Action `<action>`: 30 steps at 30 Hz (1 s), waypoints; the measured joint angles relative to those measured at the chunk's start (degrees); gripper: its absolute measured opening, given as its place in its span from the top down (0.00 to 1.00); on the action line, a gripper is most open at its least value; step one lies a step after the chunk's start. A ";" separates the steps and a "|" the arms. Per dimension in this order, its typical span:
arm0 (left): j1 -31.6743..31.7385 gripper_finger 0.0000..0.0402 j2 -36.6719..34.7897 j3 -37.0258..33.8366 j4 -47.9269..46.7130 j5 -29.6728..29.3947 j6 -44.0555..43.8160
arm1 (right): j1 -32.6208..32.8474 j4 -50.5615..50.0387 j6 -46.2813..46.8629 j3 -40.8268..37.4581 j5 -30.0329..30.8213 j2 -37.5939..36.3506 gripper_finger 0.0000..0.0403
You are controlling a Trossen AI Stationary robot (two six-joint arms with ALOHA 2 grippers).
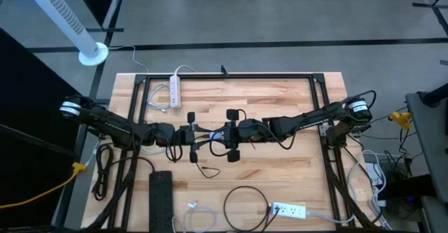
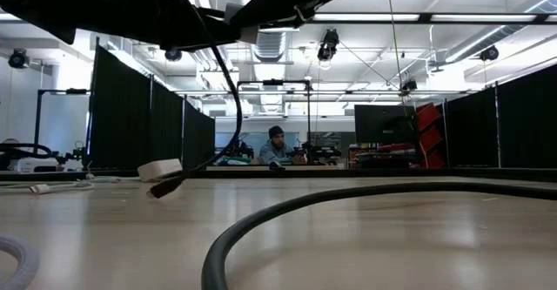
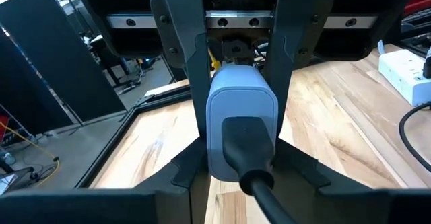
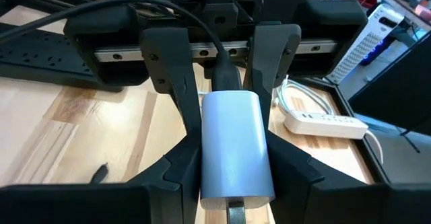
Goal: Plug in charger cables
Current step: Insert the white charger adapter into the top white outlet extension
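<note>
A white rounded-rectangular charger block (image 3: 241, 126) with a black cable (image 3: 259, 183) running from its end sits clamped between two dark fingers (image 3: 180, 49) in the left wrist view. The right wrist view shows a white block (image 4: 236, 146) of the same shape pinched between dark fingers (image 4: 165, 69), its black cable (image 4: 168, 9) arching away over the arm. Which arm's jaws truly carry the block cannot be settled: each wrist picture also shows a facing dark gripper body filling its background, and from above the block itself is hidden among dark parts.

In the high view the left gripper (image 1: 190, 136) and right gripper (image 1: 231, 133) meet near the middle of the pale wooden surface (image 1: 280, 173), above it, with thin black cable trailing below them to a small plug end (image 1: 204, 170). The low view shows dark arm undersides at the top and a hanging black cable with a white piece at its tip (image 2: 161, 170).

Farther out lie a loose black cable loop (image 1: 246, 206), a white power strip (image 1: 288, 210) near the front edge, a long black power strip (image 1: 160, 201), another white power strip (image 1: 174, 91) at the back edge, and a small white cable (image 1: 190, 206), partly cut off. A thick yellow cord (image 1: 49, 187) runs off the left side. A person (image 2: 277, 147) sits far behind.
</note>
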 joint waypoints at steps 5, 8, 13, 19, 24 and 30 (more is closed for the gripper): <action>-0.09 0.72 -1.53 -0.96 1.48 0.28 -0.41 | 0.17 -1.03 3.10 0.12 -0.60 -1.93 0.71; -0.20 0.72 -1.87 -1.43 1.02 0.21 -0.13 | 0.01 -2.91 4.37 -0.01 -1.86 -2.17 0.65; -0.35 0.72 -2.59 -1.96 1.07 1.00 0.03 | -0.11 -5.22 5.94 -0.20 -2.18 -2.15 0.51; -0.41 0.72 -3.09 -2.35 1.02 0.93 -0.01 | -0.14 -6.34 6.44 -0.20 -1.61 -2.15 0.52; -0.39 0.72 -3.09 -2.48 1.05 0.58 -0.58 | -0.09 -5.23 6.17 -0.20 -2.22 -2.15 0.58; -0.37 0.72 -3.11 -2.62 0.94 0.49 -0.60 | -0.05 -4.94 6.19 -0.08 -2.88 -2.15 0.64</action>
